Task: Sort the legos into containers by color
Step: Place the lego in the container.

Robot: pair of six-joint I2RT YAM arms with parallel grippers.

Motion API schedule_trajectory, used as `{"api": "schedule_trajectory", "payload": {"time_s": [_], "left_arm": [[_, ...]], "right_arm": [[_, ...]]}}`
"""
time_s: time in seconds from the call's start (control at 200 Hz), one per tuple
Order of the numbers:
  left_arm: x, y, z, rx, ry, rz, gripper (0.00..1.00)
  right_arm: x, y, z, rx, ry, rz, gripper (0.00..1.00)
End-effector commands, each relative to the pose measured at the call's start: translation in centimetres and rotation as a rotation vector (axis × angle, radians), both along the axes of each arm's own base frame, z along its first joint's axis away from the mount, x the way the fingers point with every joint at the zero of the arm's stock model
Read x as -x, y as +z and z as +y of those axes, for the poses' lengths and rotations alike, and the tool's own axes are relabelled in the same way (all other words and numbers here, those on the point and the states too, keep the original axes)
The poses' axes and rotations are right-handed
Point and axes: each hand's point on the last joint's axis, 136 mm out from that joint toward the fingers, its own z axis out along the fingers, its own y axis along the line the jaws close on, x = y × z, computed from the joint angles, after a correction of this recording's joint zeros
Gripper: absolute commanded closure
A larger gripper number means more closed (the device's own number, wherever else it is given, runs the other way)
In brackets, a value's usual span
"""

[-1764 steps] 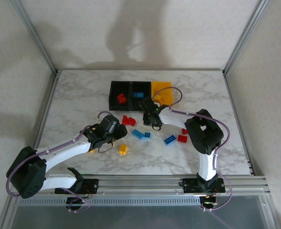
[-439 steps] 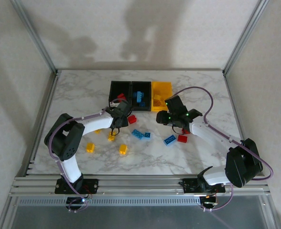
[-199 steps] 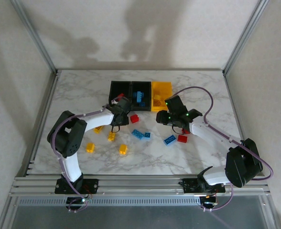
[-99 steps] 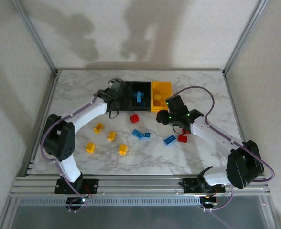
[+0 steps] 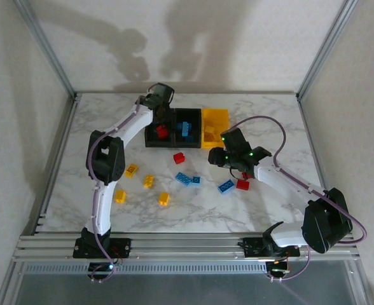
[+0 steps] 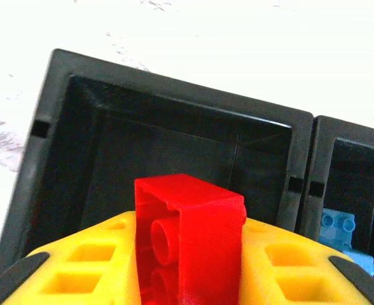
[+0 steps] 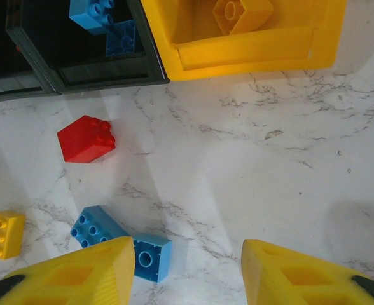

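the left gripper (image 6: 190, 273) is clenching a red brick (image 6: 190, 229) between its yellow fingers (image 6: 91, 267), and it is hanging over the left black bin (image 6: 174, 89) at the end of the row. in the left wrist view the brick is sitting above that bin's dark floor. the middle black bin (image 6: 346, 152) beside it is holding a blue brick (image 6: 337, 225). from above, the left arm (image 5: 126, 130) is stretching far across the table (image 5: 270, 114), with its gripper at the bin's far edge, and a second red piece (image 5: 162, 132) is lying inside that bin.

the right gripper (image 7: 187, 273) is standing released, jaws apart with nothing between them. it is hovering over the marble a little in front of the yellow bin (image 7: 250, 54), which is holding a yellow piece (image 7: 241, 13). a pair of blue bricks (image 7: 120, 244) is lying just beside one of its fingers, and a loose red brick (image 7: 85, 138) is lying in front of the black bins.

in the overhead view four yellow bricks (image 5: 148, 181) are lying scattered on the table's left half. another blue one (image 5: 225, 187) and another red one (image 5: 242, 184) are lying side by side next to the right arm (image 5: 282, 181).
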Motion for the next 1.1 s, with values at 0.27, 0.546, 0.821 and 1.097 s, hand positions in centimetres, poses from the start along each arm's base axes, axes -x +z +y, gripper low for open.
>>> {"api": "schedule_trajectory", "payload": {"time_s": [0.27, 0.546, 0.821, 1.097], "left_arm": [[0.1, -0.9, -0.5, 0.037, -0.025, 0.067, 0.55], [1.6, 2.2, -0.7, 0.082, -0.040, 0.020, 0.48], [9.3, 3.6, -2.5, 0.147, -0.115, 0.006, 0.44], [15.8, -1.2, -6.7, 0.247, -0.095, 0.075, 0.29]], "right_arm": [[0.3, 0.6, -0.4, 0.010, -0.014, -0.013, 0.52], [0.2, 0.9, -0.3, -0.001, -0.019, -0.021, 0.52], [0.1, 1.4, -0.2, -0.007, -0.004, -0.042, 0.52], [0.3, 1.5, 0.9, -0.069, 0.039, -0.065, 0.48]]}}
